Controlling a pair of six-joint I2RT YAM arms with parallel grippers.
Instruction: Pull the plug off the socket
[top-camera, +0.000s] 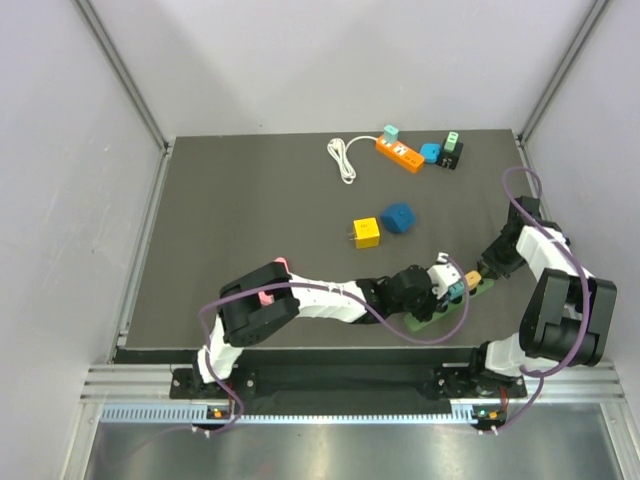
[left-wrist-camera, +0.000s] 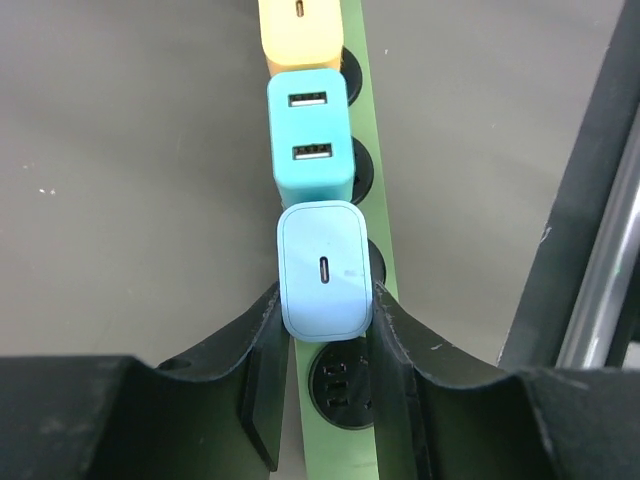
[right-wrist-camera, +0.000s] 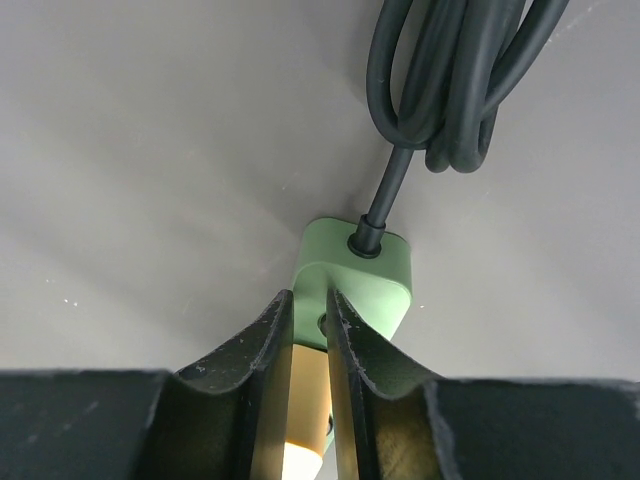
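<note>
A green power strip (top-camera: 478, 289) lies at the table's near right and carries a yellow charger (left-wrist-camera: 299, 35), a teal charger (left-wrist-camera: 310, 140) and a pale blue charger (left-wrist-camera: 325, 270). My left gripper (left-wrist-camera: 325, 298) is shut on the pale blue charger, with one finger on each of its sides. That charger sits in its socket, and an empty socket (left-wrist-camera: 340, 385) shows below it. My right gripper (right-wrist-camera: 310, 305) is nearly closed, its tips resting on the cord end of the strip (right-wrist-camera: 365, 270). The yellow charger (right-wrist-camera: 305, 400) shows in the gap between its fingers.
The strip's black cord (right-wrist-camera: 450, 80) is coiled just beyond its end. At the back stand an orange power strip (top-camera: 400, 153) with plugs and a white cable (top-camera: 343, 160). A yellow charger (top-camera: 366, 233) and a blue charger (top-camera: 398, 217) lie loose mid-table.
</note>
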